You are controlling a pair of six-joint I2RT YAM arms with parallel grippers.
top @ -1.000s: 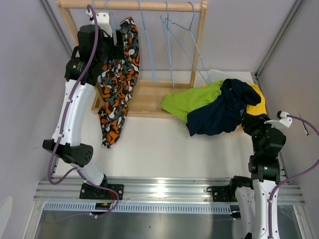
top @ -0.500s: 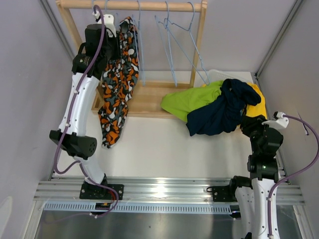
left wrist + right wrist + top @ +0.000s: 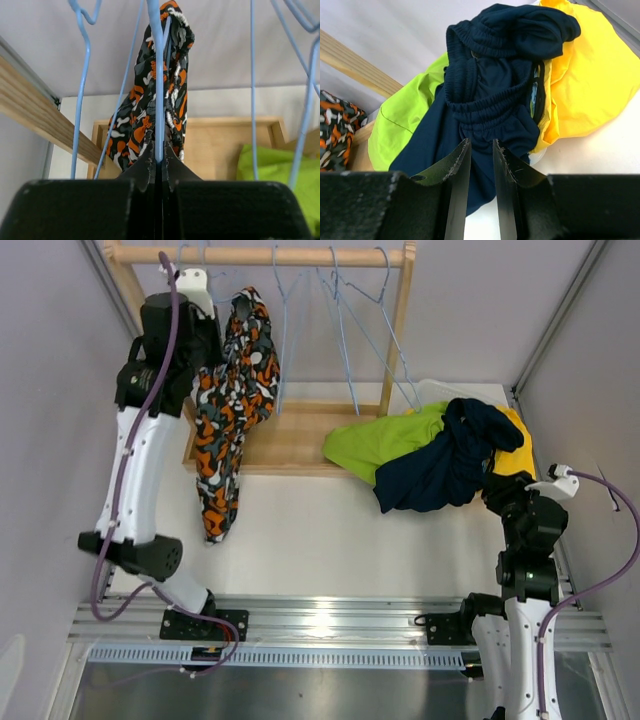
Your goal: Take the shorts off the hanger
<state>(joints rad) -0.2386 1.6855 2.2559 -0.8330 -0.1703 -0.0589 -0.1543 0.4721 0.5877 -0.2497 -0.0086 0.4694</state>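
Pinched fingers [image 3: 144, 167] of the left gripper [image 3: 159, 152] are closed on the thin pale-blue wire hanger [image 3: 159, 75], the wire running straight up from between the tips. My guess is the grip is there to steady the wire so the cloth can be drawn off it. Just behind that wire, seemingly draped over it, hangs the orange, black and white patterned fabric shorts [image 3: 232, 410], the only pair on the light wooden rail [image 3: 260, 254]. One leg trails down past the flat wooden base board [image 3: 300, 440] toward the table. To their right, several bare blue wire hangers [image 3: 340, 340] dangle from the rail.

Further right, the lime green shorts [image 3: 385, 445], the navy shorts [image 3: 445, 465] and the yellow shorts [image 3: 515, 445] lie heaped together on the table, probably dropped there to keep the rack clear. No light blue pair is visible from here. The right gripper [image 3: 481, 150] sits low beside the heap, its tips slightly parted and holding nothing, seemingly waiting its turn.
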